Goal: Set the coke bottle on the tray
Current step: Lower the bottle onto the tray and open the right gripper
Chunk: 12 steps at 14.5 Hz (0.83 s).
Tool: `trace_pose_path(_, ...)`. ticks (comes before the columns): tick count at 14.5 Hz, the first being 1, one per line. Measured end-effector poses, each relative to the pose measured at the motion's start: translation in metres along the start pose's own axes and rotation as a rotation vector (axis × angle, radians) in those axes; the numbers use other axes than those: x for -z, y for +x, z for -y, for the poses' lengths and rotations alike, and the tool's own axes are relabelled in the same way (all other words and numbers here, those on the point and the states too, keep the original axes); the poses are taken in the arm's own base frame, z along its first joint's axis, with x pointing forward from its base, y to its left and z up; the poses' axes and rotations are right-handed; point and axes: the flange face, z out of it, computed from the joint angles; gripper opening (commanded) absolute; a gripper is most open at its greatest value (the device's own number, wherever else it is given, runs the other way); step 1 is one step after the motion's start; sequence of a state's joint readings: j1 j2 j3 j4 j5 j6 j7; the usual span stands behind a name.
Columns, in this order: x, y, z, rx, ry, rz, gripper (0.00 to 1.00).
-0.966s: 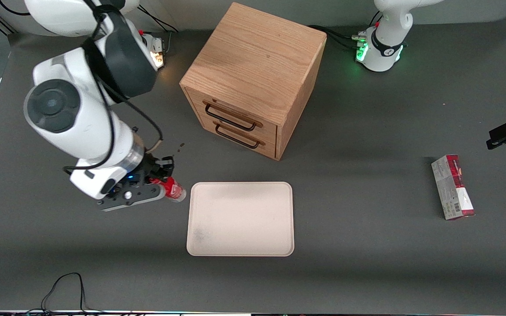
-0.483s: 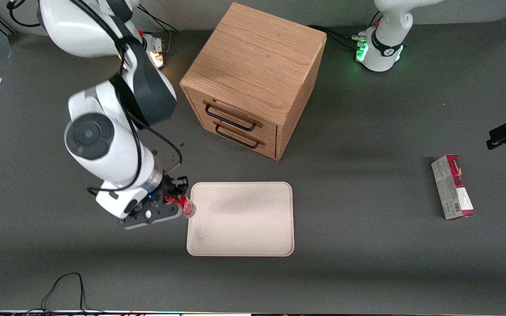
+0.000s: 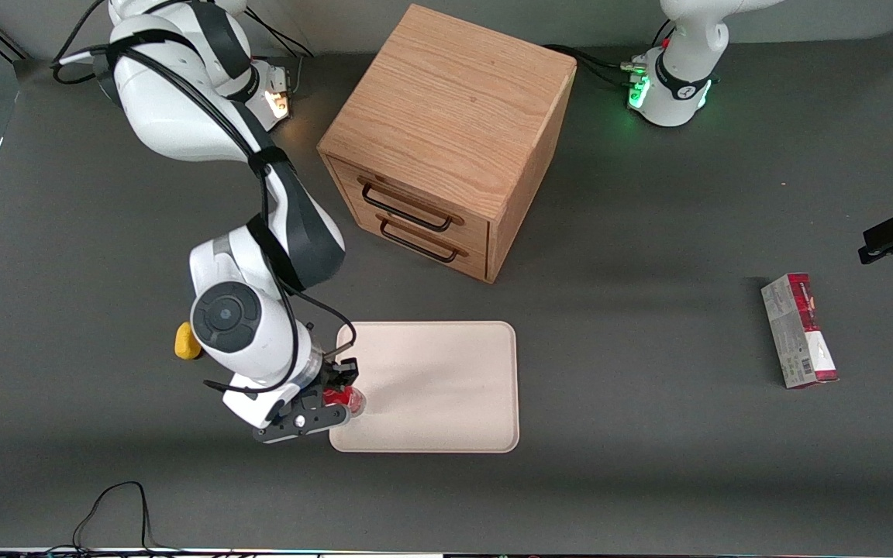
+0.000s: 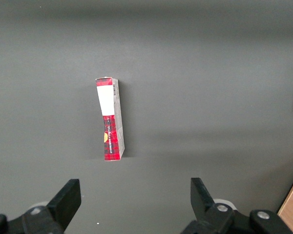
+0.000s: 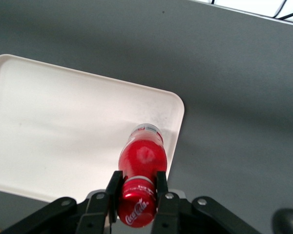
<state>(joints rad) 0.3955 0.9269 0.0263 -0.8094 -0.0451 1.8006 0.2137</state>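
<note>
Hand (image 3: 340,395) clamped on coke bottle (image 3: 351,399), fingers (image 5: 161,187) pinching it just under cap end. Bottle tiny, glossy red body, red label with white lettering, clear base (image 5: 145,130) pointing down toward tray (image 3: 446,364). Bottle held above tray's corner nearest working arm and front camera, just inside rim. Tray cream-beige, flat, rounded corners, on dark grey worktop (image 3: 648,434). Yellow lump (image 3: 185,342) beside arm.

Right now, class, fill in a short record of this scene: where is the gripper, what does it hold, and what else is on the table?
gripper: over the tray's corner nearest the working arm, shut on the coke bottle
tray: flat on the table, in front of the wooden drawer cabinet
red-and-grey carton: toward the parked arm's end
yellow lump: beside the working arm
</note>
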Motion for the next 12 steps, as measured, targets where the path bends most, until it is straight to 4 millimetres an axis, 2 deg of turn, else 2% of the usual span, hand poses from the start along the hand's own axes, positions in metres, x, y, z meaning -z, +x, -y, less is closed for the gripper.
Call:
trace_pose_path(4,-0.043,0.004,0.002,0.001,0.000,0.005,0.00)
trace_pose_path(5,-0.048,0.004,0.002,0.001,0.000,0.006,0.23)
trace_pose_path(6,-0.050,0.004,0.002,0.001,0.000,0.007,0.78)
trace_pose_path(7,-0.050,0.004,0.002,0.000,0.000,0.007,1.00)
trace_pose_path(10,-0.049,0.004,0.002,-0.008,0.000,0.005,1.00)
trace_pose_path(12,-0.038,0.005,0.001,-0.019,0.001,-0.004,1.00)
